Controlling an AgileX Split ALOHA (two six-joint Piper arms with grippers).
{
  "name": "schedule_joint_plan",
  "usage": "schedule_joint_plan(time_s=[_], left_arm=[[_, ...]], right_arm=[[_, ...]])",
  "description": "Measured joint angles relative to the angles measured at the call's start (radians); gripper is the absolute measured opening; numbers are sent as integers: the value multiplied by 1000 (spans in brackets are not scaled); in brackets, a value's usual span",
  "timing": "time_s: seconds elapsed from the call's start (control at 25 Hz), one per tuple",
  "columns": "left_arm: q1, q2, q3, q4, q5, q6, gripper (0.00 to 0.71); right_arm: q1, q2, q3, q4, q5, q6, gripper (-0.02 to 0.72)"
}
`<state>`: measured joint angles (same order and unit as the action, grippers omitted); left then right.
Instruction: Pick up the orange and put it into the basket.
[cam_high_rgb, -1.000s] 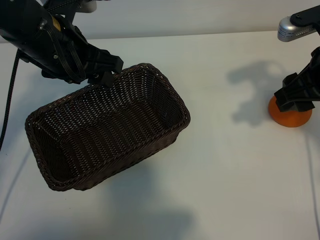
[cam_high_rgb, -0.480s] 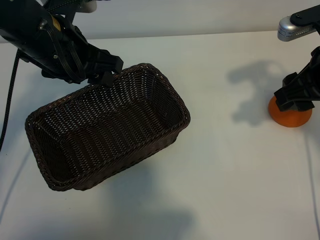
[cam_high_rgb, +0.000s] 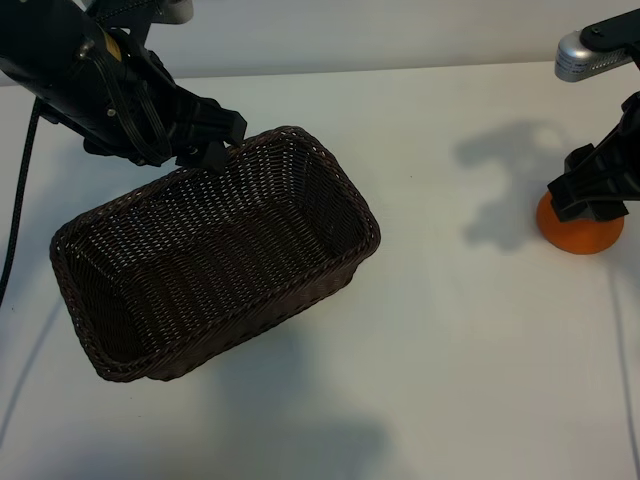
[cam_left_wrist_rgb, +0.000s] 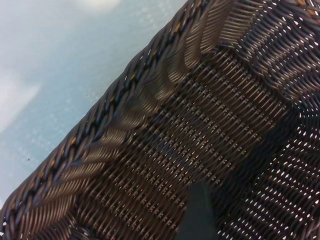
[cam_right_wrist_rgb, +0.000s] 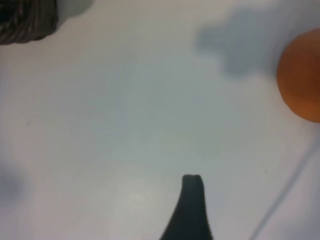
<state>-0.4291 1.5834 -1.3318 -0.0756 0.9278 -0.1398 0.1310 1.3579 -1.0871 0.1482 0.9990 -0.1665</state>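
The dark brown woven basket sits left of centre, lying at an angle. My left gripper is above it, open; in the left wrist view one fingertip hovers above the basket, not down inside it. The orange rests on the table at the far right, its top hidden by my right gripper, which is open, high above the table and off to the orange's side. In the right wrist view the orange lies off to the side of the one visible fingertip, not touching it.
The table top is white and bare between the basket and the orange. A black cable runs down the left edge. A corner of the basket shows in the right wrist view.
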Motion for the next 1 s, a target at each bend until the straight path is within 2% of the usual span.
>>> schedule_joint_plan(time_s=[0.68,0.88,1.0], left_arm=[[0,-1,0,2,58,-8,592],[0,-34,7,100,106,-157,592],[0,-102,71,141,96,-238,592]], right_arm=[[0,0,0,0,0,0,595],[0,0,0,0,0,0,595],[0,0,0,0,0,0,595]])
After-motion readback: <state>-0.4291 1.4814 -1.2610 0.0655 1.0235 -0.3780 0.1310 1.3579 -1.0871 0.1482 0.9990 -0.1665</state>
